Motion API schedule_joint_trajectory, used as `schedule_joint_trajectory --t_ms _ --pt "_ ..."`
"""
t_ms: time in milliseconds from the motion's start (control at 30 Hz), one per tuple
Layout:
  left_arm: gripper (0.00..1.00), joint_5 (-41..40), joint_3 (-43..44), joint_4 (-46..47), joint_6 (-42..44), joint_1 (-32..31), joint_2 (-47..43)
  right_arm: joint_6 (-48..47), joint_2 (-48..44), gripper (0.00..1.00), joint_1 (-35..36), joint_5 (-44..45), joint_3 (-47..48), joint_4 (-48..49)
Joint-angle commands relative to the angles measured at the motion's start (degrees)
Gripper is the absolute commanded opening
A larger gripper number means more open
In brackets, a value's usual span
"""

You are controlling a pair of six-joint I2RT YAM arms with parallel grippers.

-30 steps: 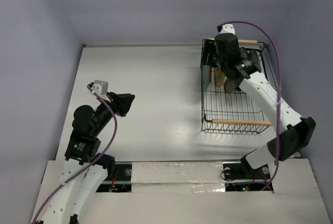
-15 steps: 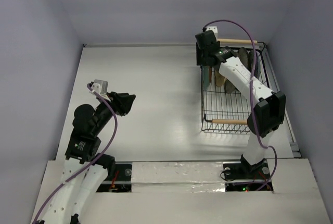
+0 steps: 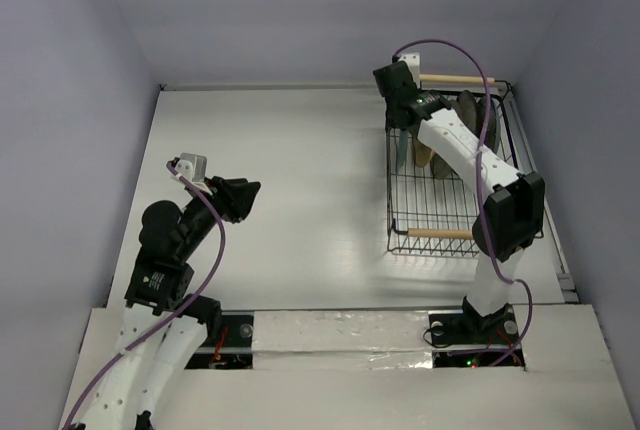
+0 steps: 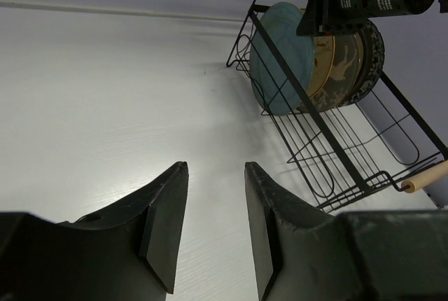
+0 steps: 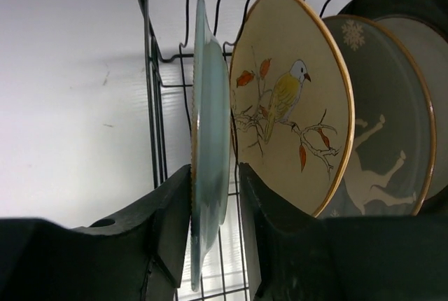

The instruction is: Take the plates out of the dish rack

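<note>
Black wire formed the one dish rack at the table's far right, with two wooden handles. From above, the right gripper hung over its far left corner, the left gripper well apart at the near left. Through the left wrist, we saw that gripper's two fingers parted above the table. Through the right wrist we counted four upright in the rack: teal plate, bird plate, grey-green plate, dark plate. Two fingers straddled the teal plate's rim; whether they clamped it we could not tell.
</note>
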Motion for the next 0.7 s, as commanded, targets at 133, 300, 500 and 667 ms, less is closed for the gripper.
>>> schedule_joint_trajectory --t_ms 133,300,500,667 --pt "0.35 0.34 2.18 1.50 0.39 0.26 -0.72 -0.09 -0.35 0.40 -1.10 0.32 -2.10 1.88" --pt "0.35 0.26 2.27 1.50 0.39 0.26 -0.72 -1.23 -0.26 0.30 -1.62 1.28 -2.27 2.75" --pt "0.35 0.43 2.18 1.50 0.39 0.26 -0.72 -4.30 -1.23 0.07 -1.62 2.69 0.88 1.80" --pt "0.35 0.26 2.18 1.50 0.39 0.26 -0.81 -6.67 -2.10 0.00 -1.62 4.89 3.44 0.73"
